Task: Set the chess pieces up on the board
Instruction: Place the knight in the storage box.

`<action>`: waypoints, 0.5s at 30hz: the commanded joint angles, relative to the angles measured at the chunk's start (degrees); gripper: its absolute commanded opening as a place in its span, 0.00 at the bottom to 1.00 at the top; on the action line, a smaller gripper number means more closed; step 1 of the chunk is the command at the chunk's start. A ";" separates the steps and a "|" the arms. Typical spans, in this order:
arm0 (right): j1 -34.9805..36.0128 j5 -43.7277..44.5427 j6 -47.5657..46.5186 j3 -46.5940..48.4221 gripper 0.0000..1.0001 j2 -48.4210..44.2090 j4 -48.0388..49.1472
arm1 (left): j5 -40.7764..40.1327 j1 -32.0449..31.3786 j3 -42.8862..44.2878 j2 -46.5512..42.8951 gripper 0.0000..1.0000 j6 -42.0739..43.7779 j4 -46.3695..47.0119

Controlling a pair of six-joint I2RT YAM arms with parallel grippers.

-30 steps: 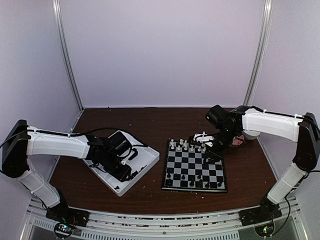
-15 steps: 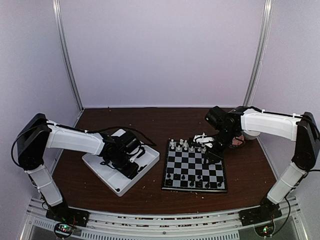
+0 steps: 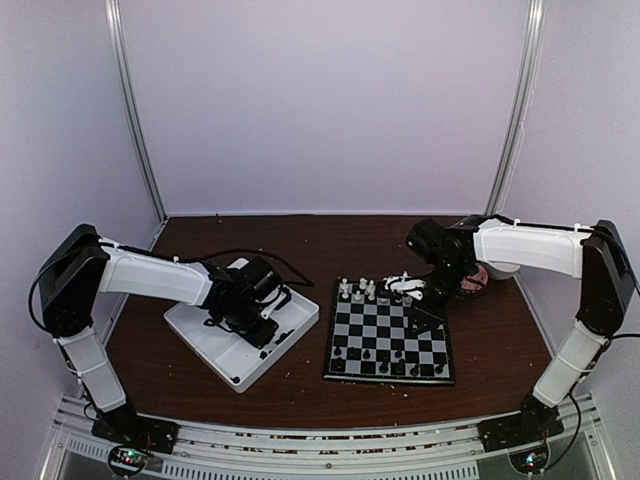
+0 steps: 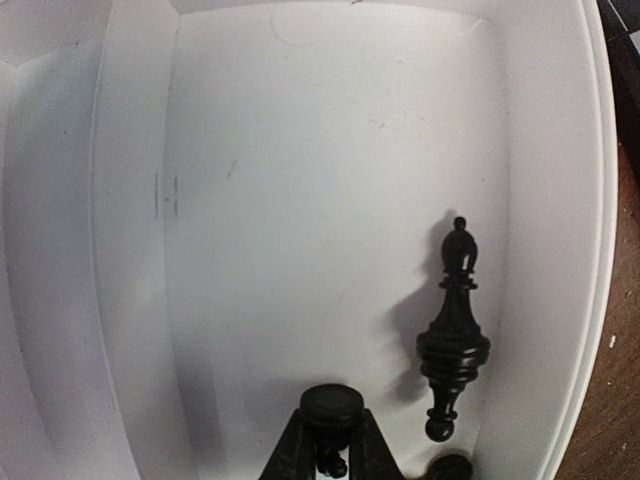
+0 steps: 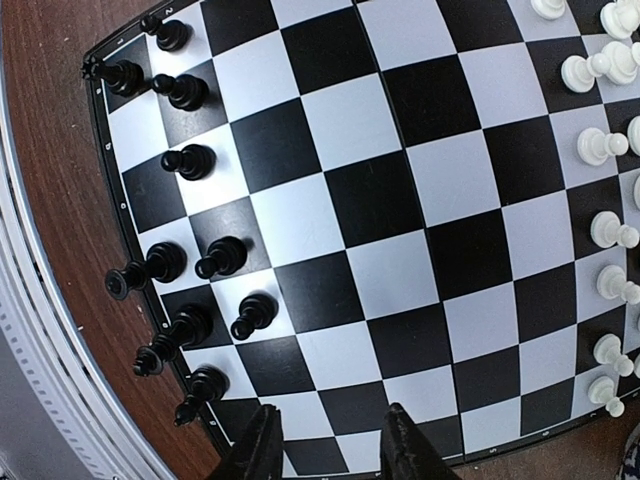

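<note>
From above, the left tool (image 3: 255,328) sits in the white rectangular plastic tray (image 3: 215,345), left of the square black-and-silver checked chessboard (image 3: 390,345). Its wrist view shows the jaws just closed on a tiny black plastic chess piece (image 4: 332,404), likely ready to lift. In the right wrist view the right tool (image 5: 332,428) hangs parted and empty over that chessboard's edge.

The white tray (image 4: 300,200) looks like smooth plastic, a bit dull, with a few faint scratches. The black bishop (image 4: 455,330) in it is shiny plastic, and so is the small black chess piece (image 4: 331,403) pinched in the left claw (image 4: 331,432). The chessboard (image 5: 370,200) is flat and smooth with a soft shine, the black chess pieces (image 5: 187,92) and white chess pieces (image 5: 597,146) on it look like glossy plastic, and the surface (image 5: 45,150) looks like dark brown wood.
</note>
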 commanded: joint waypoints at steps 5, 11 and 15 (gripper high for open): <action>-0.22 -2.68 -0.54 3.50 0.35 0.33 -0.90 | 2.84 0.56 -1.84 -4.49 0.06 4.12 1.57; 0.33 -9.95 -4.24 6.06 0.35 -0.68 -1.21 | 9.57 2.71 -4.34 -9.27 0.04 7.24 2.82; 2.35 -13.70 -6.48 7.84 0.37 -2.35 1.11 | 19.38 3.56 -4.09 -13.70 0.04 10.32 3.90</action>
